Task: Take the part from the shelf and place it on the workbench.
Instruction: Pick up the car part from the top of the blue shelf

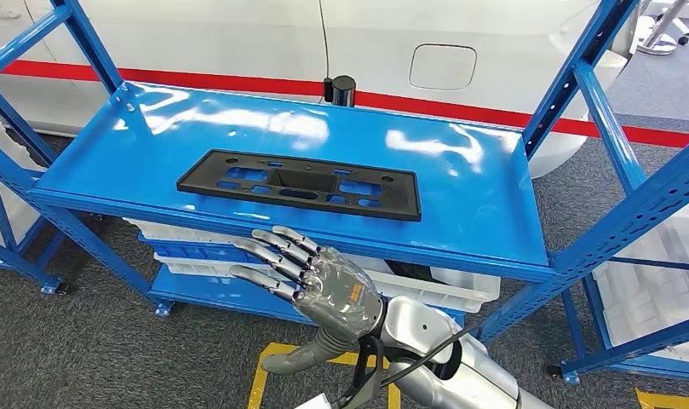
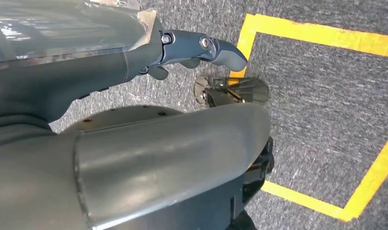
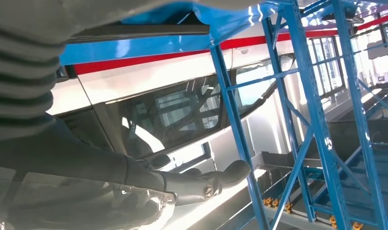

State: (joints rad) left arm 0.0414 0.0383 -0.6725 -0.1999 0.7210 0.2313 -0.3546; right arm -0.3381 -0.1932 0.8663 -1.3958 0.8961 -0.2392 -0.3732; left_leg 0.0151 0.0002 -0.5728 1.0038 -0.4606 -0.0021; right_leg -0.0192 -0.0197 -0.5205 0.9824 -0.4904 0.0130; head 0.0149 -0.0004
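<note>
Left hand (image 2: 182, 50) over grey carpet (image 2: 321, 110), thumb extended, nothing in its grip; yellow floor tape (image 2: 369, 165) marks a box beneath

1 part (image 1: 300, 184), 1 shelf (image 1: 494, 213), 2 robot hands (image 1: 311, 277)

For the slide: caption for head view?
Right hand, open, reaches toward black part on blue shelf.

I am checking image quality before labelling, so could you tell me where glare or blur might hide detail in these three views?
Head view: white glare patches streak the blue shelf, but the black part and the right hand stay sharp. Left wrist view: the left hand and the yellow floor tape are clear, while the near cover is soft. Right wrist view: backlight washes out the area below the thumb.
</note>
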